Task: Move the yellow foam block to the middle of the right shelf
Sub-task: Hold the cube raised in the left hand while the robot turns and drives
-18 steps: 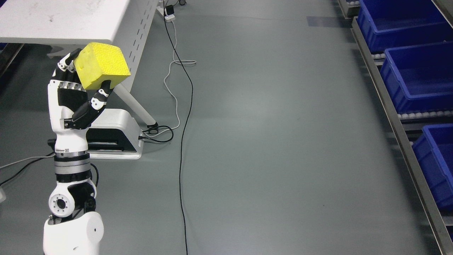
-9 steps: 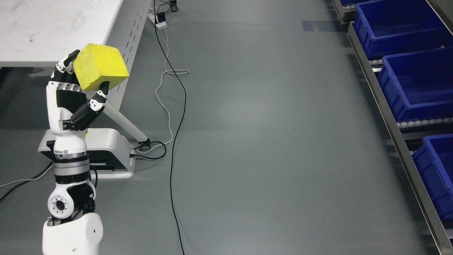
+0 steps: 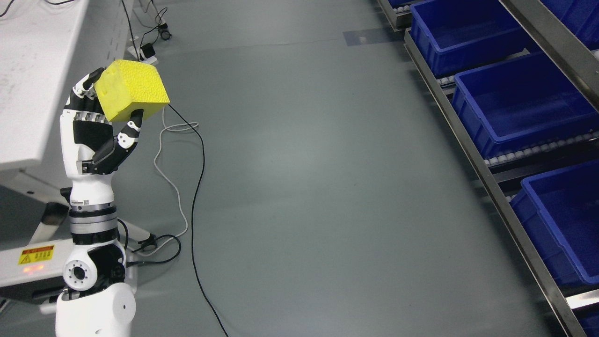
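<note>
My left hand (image 3: 100, 119) is raised at the left of the head view, fingers curled around a yellow foam block (image 3: 131, 91) held up in the air. The thumb (image 3: 128, 133) presses the block's underside. The shelf (image 3: 472, 154) runs along the right edge with a metal rail. It carries several blue bins: a far one (image 3: 463, 32), a middle one (image 3: 524, 103) and a near one (image 3: 561, 224). The block is far left of the shelf, with open grey floor between. The right arm is out of view.
A white table (image 3: 28, 93) stands at the left edge. Black and grey cables (image 3: 196, 159) trail across the floor from a power strip (image 3: 147, 51). A white base unit with a yellow warning label (image 3: 35, 255) sits at the lower left.
The whole picture has shifted: the camera has turned, so the shelf and bins sit closer and the table further left. My left hand still holds the block in the same pose.
</note>
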